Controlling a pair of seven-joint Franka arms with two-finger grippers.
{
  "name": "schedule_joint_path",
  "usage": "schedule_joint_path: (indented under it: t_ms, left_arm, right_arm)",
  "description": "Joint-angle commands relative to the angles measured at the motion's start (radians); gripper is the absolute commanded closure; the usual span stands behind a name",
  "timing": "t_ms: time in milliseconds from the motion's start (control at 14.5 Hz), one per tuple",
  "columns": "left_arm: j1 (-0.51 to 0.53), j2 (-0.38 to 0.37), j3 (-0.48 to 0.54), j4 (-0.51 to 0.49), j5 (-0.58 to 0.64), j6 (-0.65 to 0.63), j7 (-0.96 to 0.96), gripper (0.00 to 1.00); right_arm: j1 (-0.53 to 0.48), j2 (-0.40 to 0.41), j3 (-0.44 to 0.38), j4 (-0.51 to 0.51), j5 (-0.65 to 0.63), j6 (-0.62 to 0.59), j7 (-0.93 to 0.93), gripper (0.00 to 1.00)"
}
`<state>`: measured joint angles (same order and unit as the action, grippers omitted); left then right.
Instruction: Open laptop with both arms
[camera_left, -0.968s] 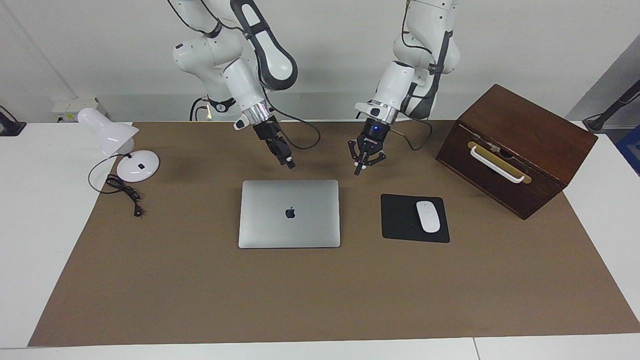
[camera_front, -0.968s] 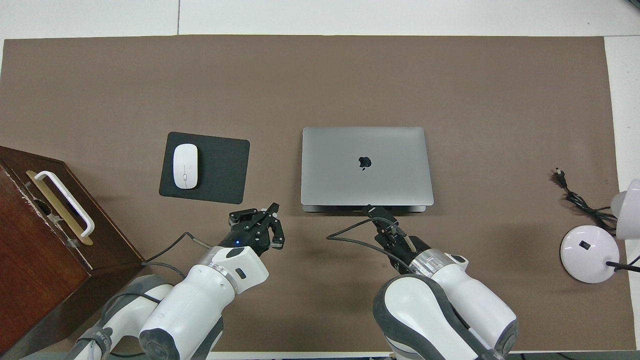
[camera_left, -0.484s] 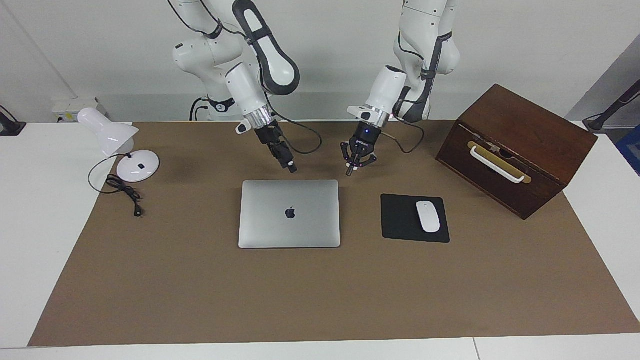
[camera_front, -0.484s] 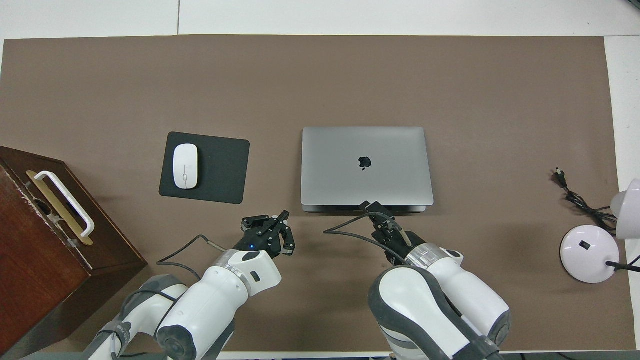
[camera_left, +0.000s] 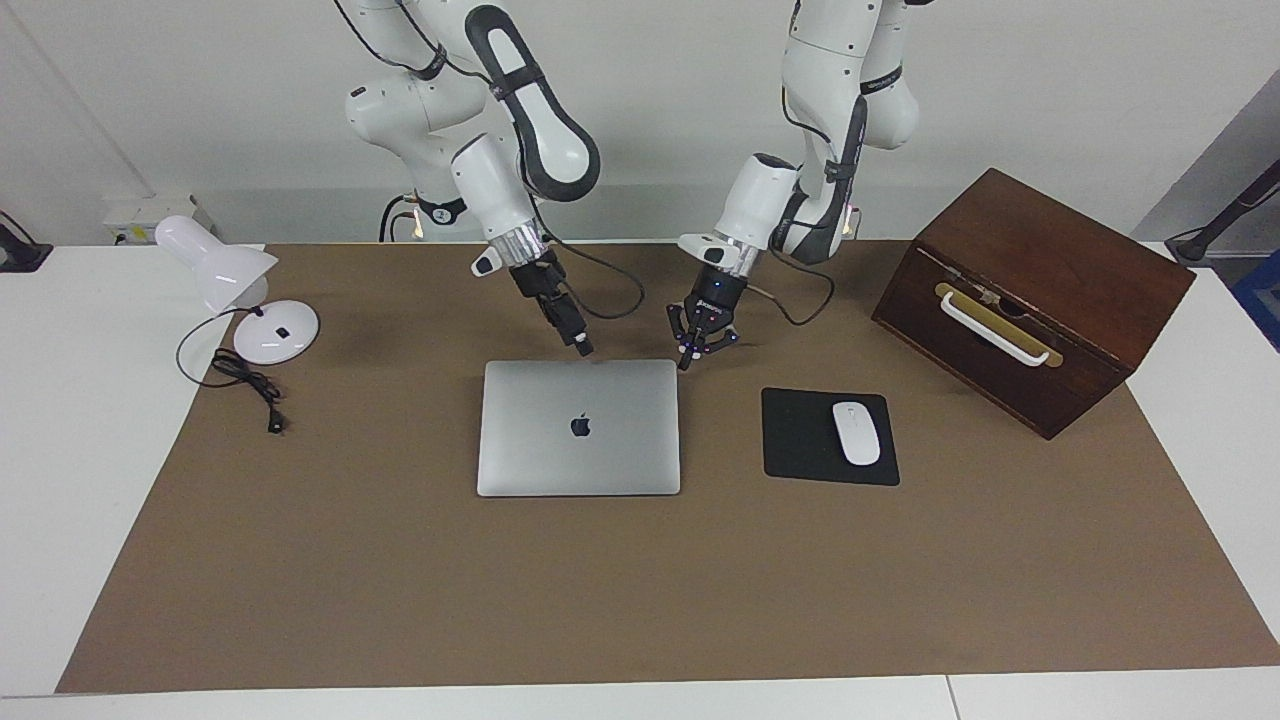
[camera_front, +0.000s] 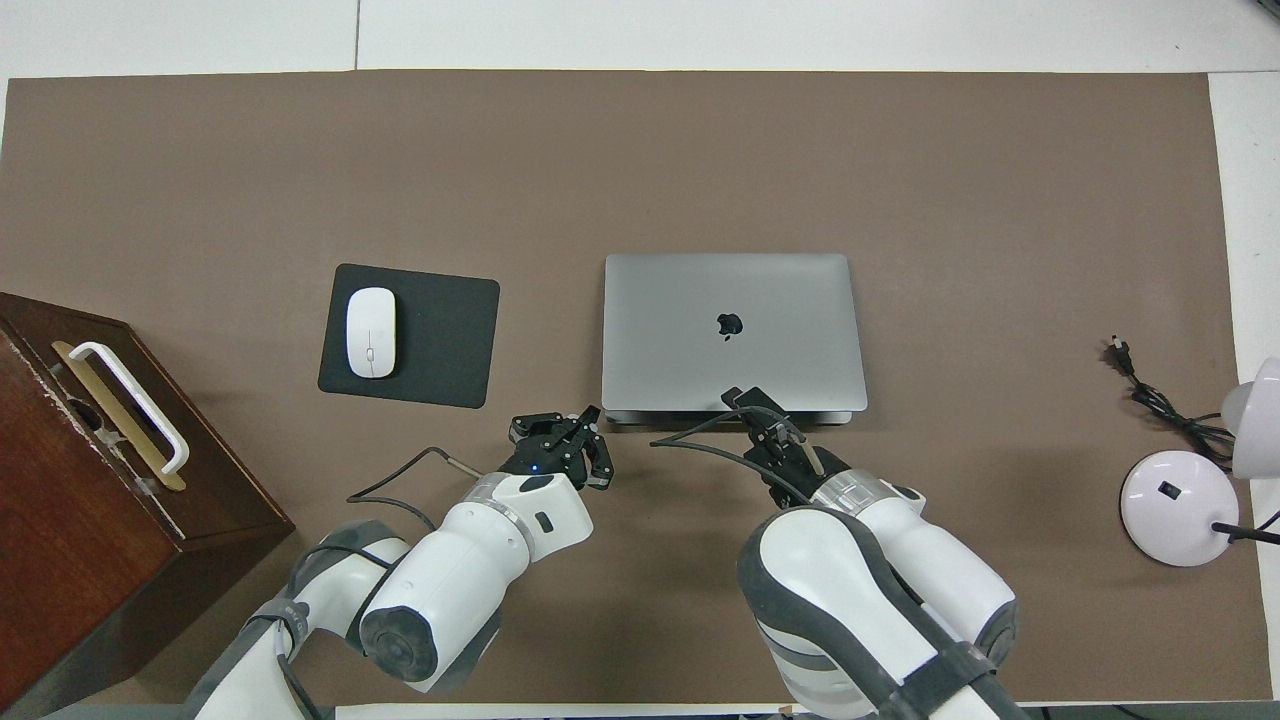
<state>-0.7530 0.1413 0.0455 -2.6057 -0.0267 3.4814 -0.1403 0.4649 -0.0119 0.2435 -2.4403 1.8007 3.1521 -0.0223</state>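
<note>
Two pincers at the laptop (camera_left: 578, 428) edge nearest the robots: left (camera_left: 684, 364) pressed together, right (camera_left: 583, 350) unclear.

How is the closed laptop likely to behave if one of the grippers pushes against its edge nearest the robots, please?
The laptop looks like a thin, rigid metal slab, so it should stay stiff rather than flex. Lying flat on the brown mat, it will probably slide instead of tipping. Its smooth lid may prove slippery for fingertips, and the lid seam looks narrow, so catching it could be hard.
</note>
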Motion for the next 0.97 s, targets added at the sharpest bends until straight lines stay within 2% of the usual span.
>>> schedule_joint_path:
  t_ms: [0,415,899]
  left_arm:
    - [-0.02,0.041,0.016,0.042,-0.009,0.022,0.002,1.0]
    - [-0.02,0.104,0.017,0.093,-0.009,0.022,0.004,1.0]
    - [-0.032,0.138,0.017,0.127,-0.01,0.022,0.005,1.0]
  right_arm:
    - [-0.028,0.03,0.005,0.038,0.017,0.013,-0.036,0.0]
    - [-0.043,0.061,0.005,0.084,0.014,0.013,-0.042,0.0]
    - [-0.045,0.115,0.004,0.142,0.012,0.013,-0.042,0.0]
